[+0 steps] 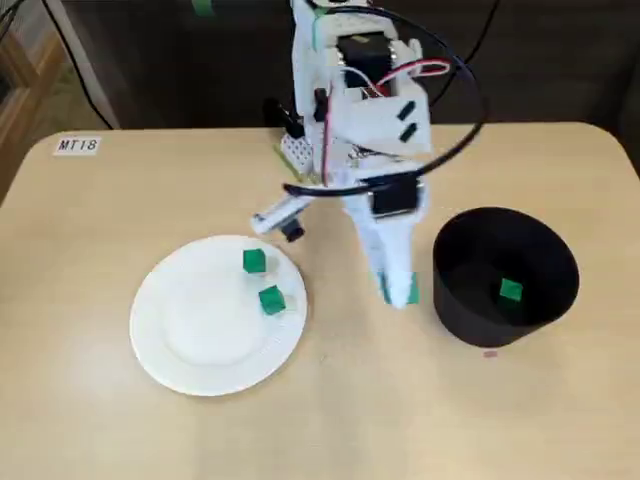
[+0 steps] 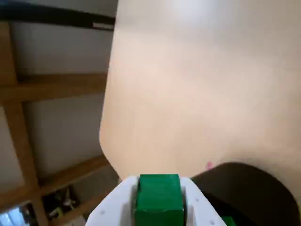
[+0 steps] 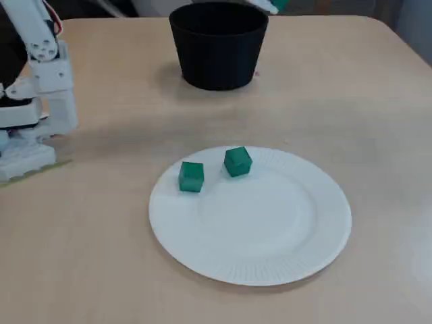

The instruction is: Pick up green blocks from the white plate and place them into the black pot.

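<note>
Fixed view from above, left to right.

Upper left of frame: a label (image 1: 78, 145) reading "MT18" is stuck on the tan table (image 1: 90, 260).

Left of centre: the white plate (image 1: 185, 340) lies flat on the table. Two green blocks sit on its upper right part. The upper block (image 1: 254, 261) is near the rim. The lower block (image 1: 271, 299) is just below and to the right of it. They are near each other, not touching.

Centre: the white arm (image 1: 365, 110) extends down the frame from the top edge. The gripper (image 1: 398, 291) is between plate and pot, just left of the pot's wall and clear of the plate. Only slivers of green show at its tip here. Wrist view, bottom centre: the jaws are clamped on the held block (image 2: 159, 200), with a white finger (image 2: 197, 202) against each side face.

Right of centre: the black pot (image 1: 475, 322) stands upright with its top open. The block in the pot (image 1: 510, 290) rests on the bottom. A small pink mark (image 1: 490, 353) is on the table just below the pot.

Other fixed view, low angle: the arm base is at the left edge and the plate at lower centre, with both blocks on its far left part. The pot is at top centre. The gripper tip barely enters at the top edge, by the pot's right rim, and its height over the pot cannot be told.
</note>
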`<state>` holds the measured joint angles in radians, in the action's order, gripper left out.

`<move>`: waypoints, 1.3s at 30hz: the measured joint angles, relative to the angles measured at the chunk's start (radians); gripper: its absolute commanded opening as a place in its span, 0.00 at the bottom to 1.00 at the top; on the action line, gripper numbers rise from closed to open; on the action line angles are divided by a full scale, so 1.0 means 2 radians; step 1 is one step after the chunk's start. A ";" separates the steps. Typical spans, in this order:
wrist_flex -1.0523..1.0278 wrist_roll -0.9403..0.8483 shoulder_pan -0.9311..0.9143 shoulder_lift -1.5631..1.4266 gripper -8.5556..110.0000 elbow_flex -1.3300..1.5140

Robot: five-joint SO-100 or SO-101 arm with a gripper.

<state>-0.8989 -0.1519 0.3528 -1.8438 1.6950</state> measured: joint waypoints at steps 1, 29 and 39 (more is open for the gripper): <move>0.004 0.002 0.021 -0.001 0.05 0.007; 0.009 0.018 0.100 -0.073 0.05 0.127; -0.108 0.005 -0.090 -0.119 0.05 0.126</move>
<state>-1.1152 -0.1411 0.1733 -2.0816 1.9466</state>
